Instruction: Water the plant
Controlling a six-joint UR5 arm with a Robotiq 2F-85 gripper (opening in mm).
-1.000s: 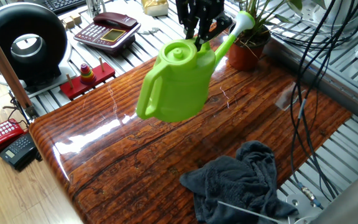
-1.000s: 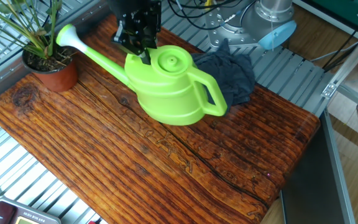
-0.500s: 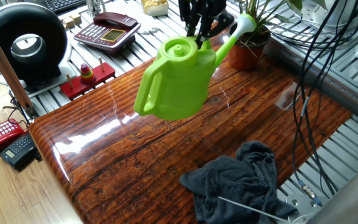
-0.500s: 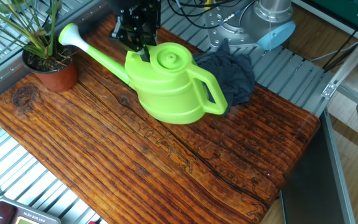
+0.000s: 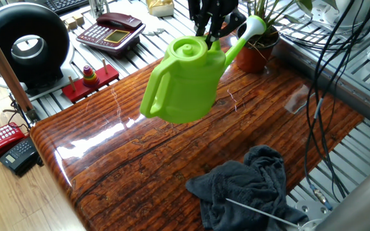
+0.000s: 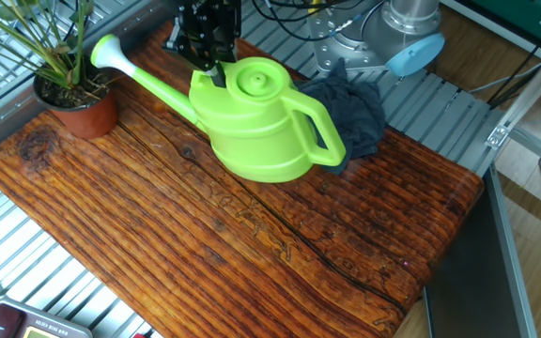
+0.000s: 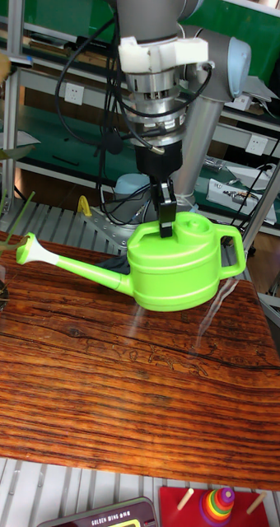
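Note:
A bright green watering can [image 5: 186, 83] [image 6: 256, 117] [image 7: 177, 268] hangs above the wooden table, held level. My gripper [image 5: 210, 35] [image 6: 207, 68] [image 7: 166, 222] is shut on its top rim, next to the lid. The white spout tip [image 5: 255, 24] [image 6: 103, 52] [image 7: 26, 247] reaches toward the plant [image 5: 260, 46] [image 6: 69, 89], thin green leaves in a terracotta pot at the table's corner. In the tall fixed view only a few leaves [image 7: 7, 218] and part of the pot show at the left edge.
A dark grey cloth [image 5: 252, 189] [image 6: 350, 108] lies crumpled on the wooden table [image 5: 159, 160]. Behind the table stand a red phone [image 5: 111, 31], a red peg toy [image 5: 90, 78] and a black ring-shaped device [image 5: 27, 42]. Black cables [image 5: 329, 77] hang at the right.
The watering can has risen a little and shifted slightly toward the plant, still in my gripper. Everything else is unmoved.

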